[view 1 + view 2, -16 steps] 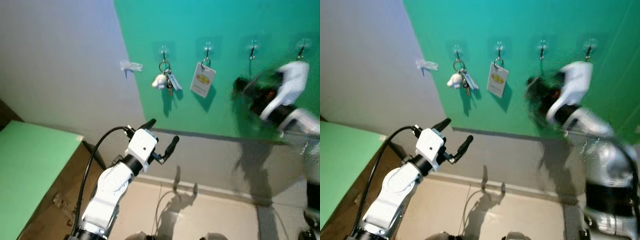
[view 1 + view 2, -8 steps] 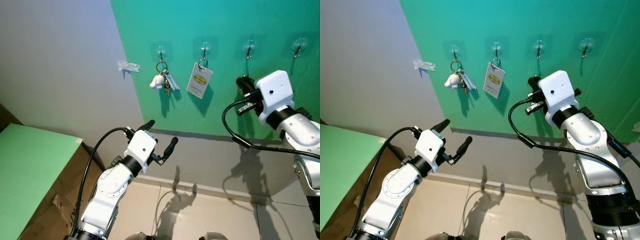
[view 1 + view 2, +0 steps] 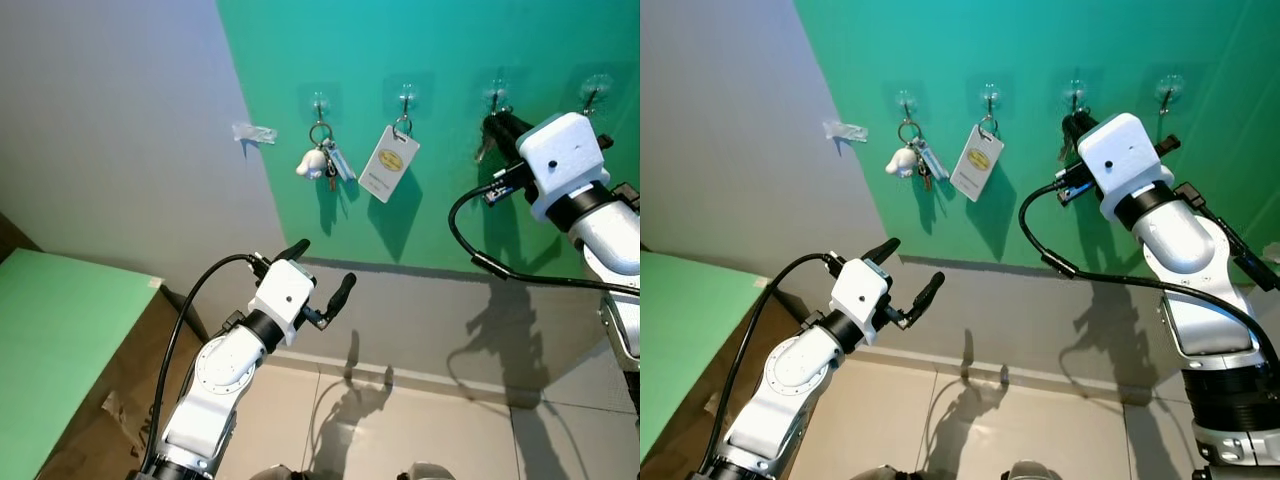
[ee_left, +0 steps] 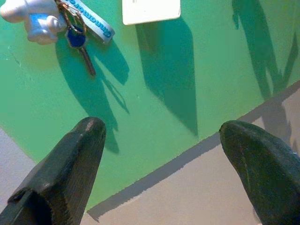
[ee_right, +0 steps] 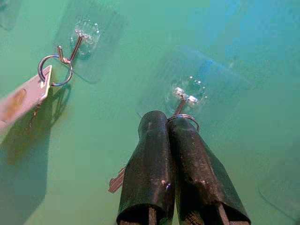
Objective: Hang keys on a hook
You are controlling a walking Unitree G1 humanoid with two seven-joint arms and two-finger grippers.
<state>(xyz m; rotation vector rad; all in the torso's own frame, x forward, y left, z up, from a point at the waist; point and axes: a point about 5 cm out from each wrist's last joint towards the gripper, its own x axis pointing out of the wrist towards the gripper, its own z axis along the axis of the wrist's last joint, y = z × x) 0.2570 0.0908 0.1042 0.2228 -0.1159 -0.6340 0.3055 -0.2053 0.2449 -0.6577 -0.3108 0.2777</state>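
Observation:
Four clear stick-on hooks run along the green wall. My right gripper (image 5: 167, 123) is raised to the third hook (image 5: 180, 99), shut on a key ring (image 5: 186, 117) that lies right against the hook's lower end. I cannot tell if the ring is over the hook. A key (image 5: 116, 181) dangles beside the fingers. In the left eye view that gripper (image 3: 492, 126) sits just under the third hook (image 3: 494, 97). My left gripper (image 3: 323, 265) hovers open lower down, holding nothing.
The first hook carries keys with a white plush charm (image 3: 312, 164), the second a white tag (image 3: 388, 163). The fourth hook (image 3: 594, 95) is bare. A green-topped box (image 3: 60, 330) stands at the left. Tiled floor lies below.
My right arm has risen from below the third hook until its shut fingers reach it. The left arm has held still.

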